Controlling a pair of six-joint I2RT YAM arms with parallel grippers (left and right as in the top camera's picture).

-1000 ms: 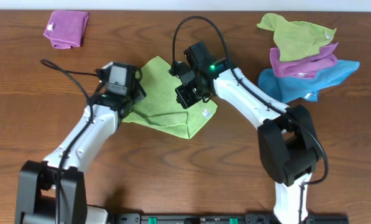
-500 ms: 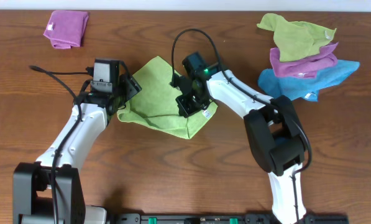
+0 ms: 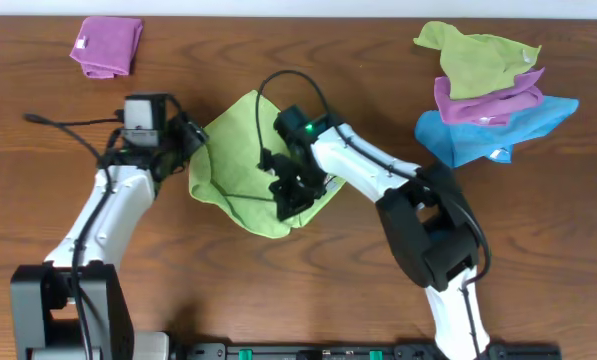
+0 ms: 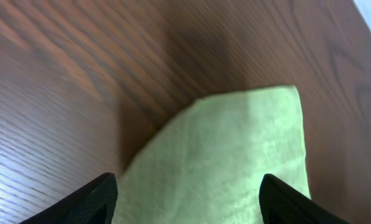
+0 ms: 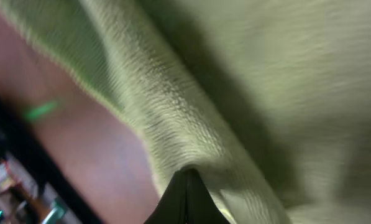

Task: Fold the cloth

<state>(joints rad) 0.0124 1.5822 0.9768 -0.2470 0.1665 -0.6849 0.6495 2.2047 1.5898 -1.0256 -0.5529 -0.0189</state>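
Observation:
The bright lime-green cloth (image 3: 233,160) lies partly folded in the middle of the table. My right gripper (image 3: 296,192) sits over its right part and is shut, pushing against a raised fold of the cloth (image 5: 191,112), which fills the right wrist view. My left gripper (image 3: 183,140) is open at the cloth's left edge. In the left wrist view the cloth (image 4: 235,162) lies between and ahead of the two open fingers (image 4: 188,199). The white tag is partly hidden.
A purple cloth (image 3: 108,45) lies at the far left. At the far right is a pile of an olive-green cloth (image 3: 473,55), a purple cloth (image 3: 488,98) and a blue cloth (image 3: 478,132). The table is dark wood (image 3: 538,230).
My right gripper has pushed the cloth's lower edge down. My left arm has drawn back slightly to the left.

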